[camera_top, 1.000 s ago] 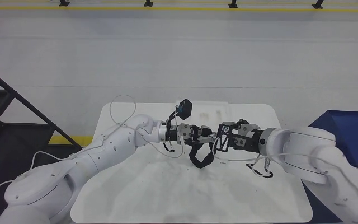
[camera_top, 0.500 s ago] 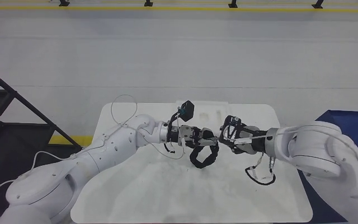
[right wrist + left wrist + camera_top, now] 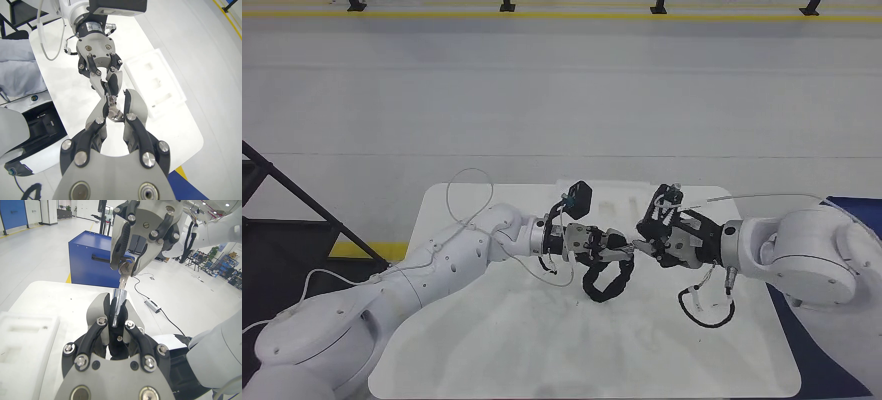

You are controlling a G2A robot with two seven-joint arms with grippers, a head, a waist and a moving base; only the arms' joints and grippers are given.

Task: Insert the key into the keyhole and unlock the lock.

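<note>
My left gripper (image 3: 115,300) is shut on the lock's chrome cylinder (image 3: 117,308), holding it above the table. The lock's black cable loop (image 3: 607,282) hangs below it. My right gripper (image 3: 125,269) faces it, shut on the head of the silver key (image 3: 123,269). The key's blade (image 3: 122,285) enters the end of the cylinder. In the right wrist view the key head (image 3: 113,113) sits between my right gripper (image 3: 115,103) pads, tilted, with the keyhole face (image 3: 112,98) just beyond. In the top view the left gripper (image 3: 607,243) and right gripper (image 3: 644,244) meet tip to tip over the table middle.
A white foam tray (image 3: 617,195) with recesses lies at the table's far edge, behind the grippers. A blue cabinet (image 3: 88,258) stands off the table beside the right arm. The white table (image 3: 542,340) has bare room toward the front.
My right wrist has rolled about the key's axis while staying on the key, and its gripper has shifted slightly. The left gripper keeps hold of the lock almost in place.
</note>
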